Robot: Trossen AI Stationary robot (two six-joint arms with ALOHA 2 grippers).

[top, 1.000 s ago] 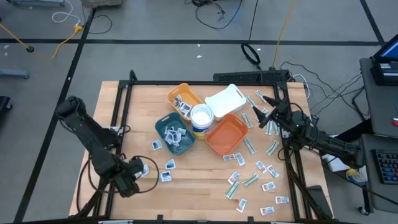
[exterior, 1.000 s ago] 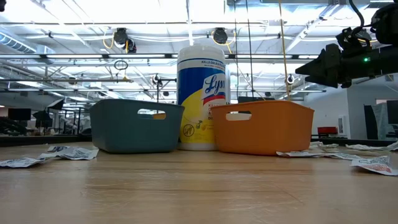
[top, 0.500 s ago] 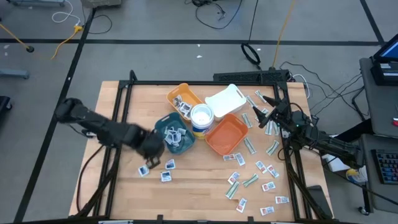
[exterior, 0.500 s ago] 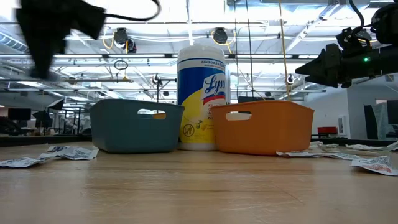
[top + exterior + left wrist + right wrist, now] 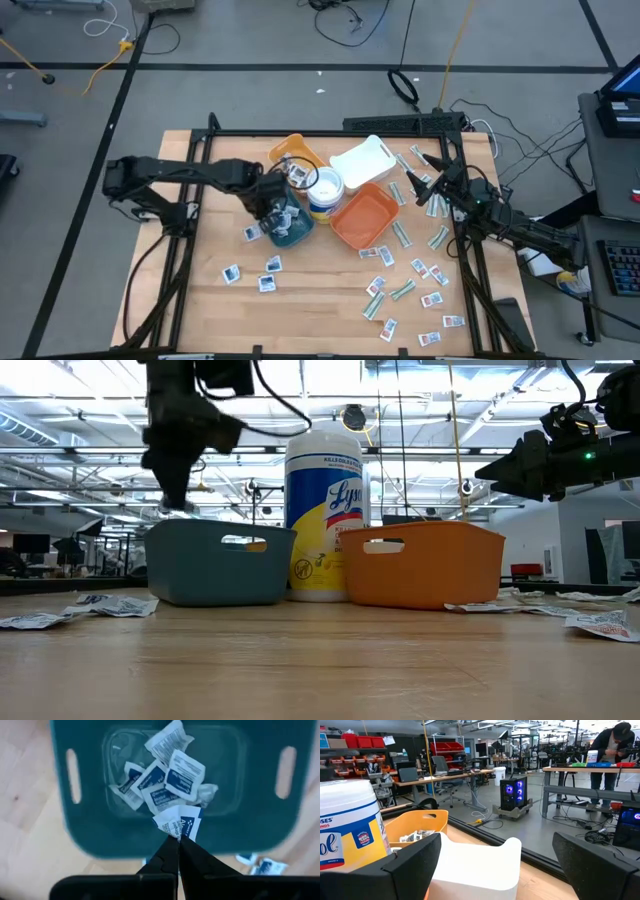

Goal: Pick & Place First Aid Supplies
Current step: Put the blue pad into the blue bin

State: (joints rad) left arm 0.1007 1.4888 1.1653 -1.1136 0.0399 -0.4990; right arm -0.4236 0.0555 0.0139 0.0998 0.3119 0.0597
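High view, left pincer [image 5: 277, 207] apparently hides held packet [image 5: 178, 823]

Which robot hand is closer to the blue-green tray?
The left. The left hand hangs right above the blue-green tray, pinching a white packet. The right hand waits open past the orange tray, far off.

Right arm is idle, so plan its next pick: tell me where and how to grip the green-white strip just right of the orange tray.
Grip the strip across its narrow width, near the middle, coming straight down from above. It lies flat on the table, long and thin, so only the short span fits between fingers. Its long sides look clear of the orange tray and other packets. The right gripper hangs open nearby.
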